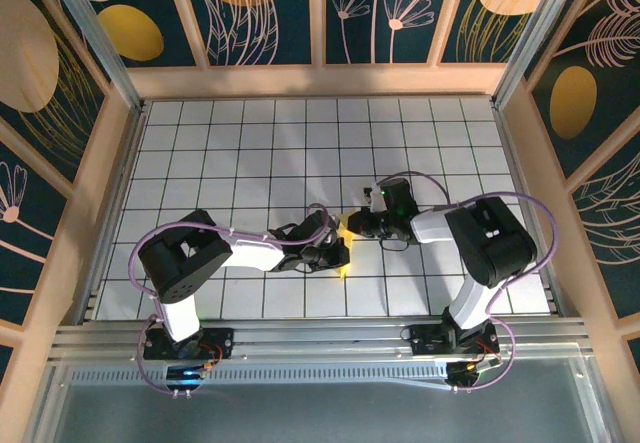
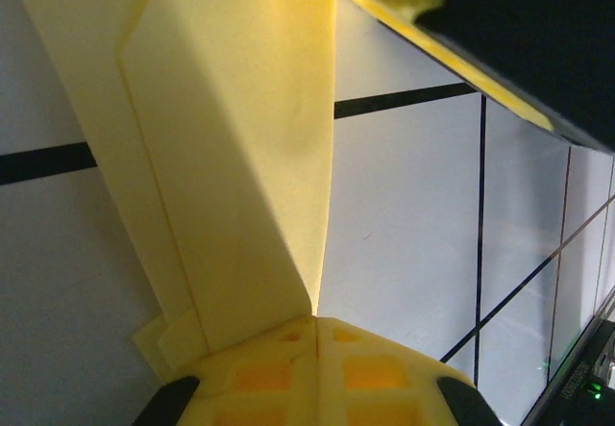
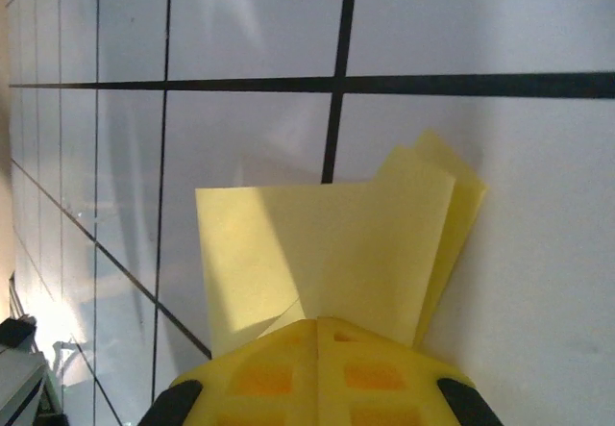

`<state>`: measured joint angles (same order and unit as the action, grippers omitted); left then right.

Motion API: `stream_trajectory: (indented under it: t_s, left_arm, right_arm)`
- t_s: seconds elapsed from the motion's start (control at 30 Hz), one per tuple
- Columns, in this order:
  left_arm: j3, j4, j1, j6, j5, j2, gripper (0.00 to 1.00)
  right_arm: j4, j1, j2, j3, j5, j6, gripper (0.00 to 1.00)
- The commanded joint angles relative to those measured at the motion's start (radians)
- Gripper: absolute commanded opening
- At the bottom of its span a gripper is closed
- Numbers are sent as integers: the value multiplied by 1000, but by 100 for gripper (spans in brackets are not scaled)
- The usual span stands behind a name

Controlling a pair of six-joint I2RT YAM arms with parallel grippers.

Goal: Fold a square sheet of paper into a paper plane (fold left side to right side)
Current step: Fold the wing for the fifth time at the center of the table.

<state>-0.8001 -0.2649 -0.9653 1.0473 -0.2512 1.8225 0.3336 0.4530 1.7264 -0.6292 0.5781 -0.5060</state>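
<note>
Yellow waffle-textured left fingers [image 2: 259,376] and right fingers [image 3: 370,376]: you have both pairs clamped on thin, creased yellow paper [image 2: 240,157], layered flaps over glossy white-tiled tabletop [image 2: 404,234].

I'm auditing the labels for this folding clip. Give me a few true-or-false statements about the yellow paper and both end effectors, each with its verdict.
1. The thin bright yellow sheet of paper sits between the two arms, near the middle of the white grid-tiled table. True.
2. The left end effector is wide open above the paper. False: it is shut on the paper.
3. The paper is a flat, unfolded square. False: it is folded into overlapping layers, with offset edges showing in the right wrist view.
4. The right end effector is shut on the paper. True.
5. The paper lies against the table's far edge. False: it is near the centre, several tiles short of that edge.
</note>
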Motion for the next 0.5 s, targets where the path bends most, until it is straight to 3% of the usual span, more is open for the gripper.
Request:
stream_trajectory:
  t_s: [0.0, 0.47]
  left_arm:
    - [21, 164, 0, -12, 65, 59, 0]
    - [20, 176, 0, -10, 66, 64, 0]
  right_arm:
    - [-41, -10, 30, -39, -42, 53, 0]
    - [-74, -59, 80, -97, -56, 78, 0]
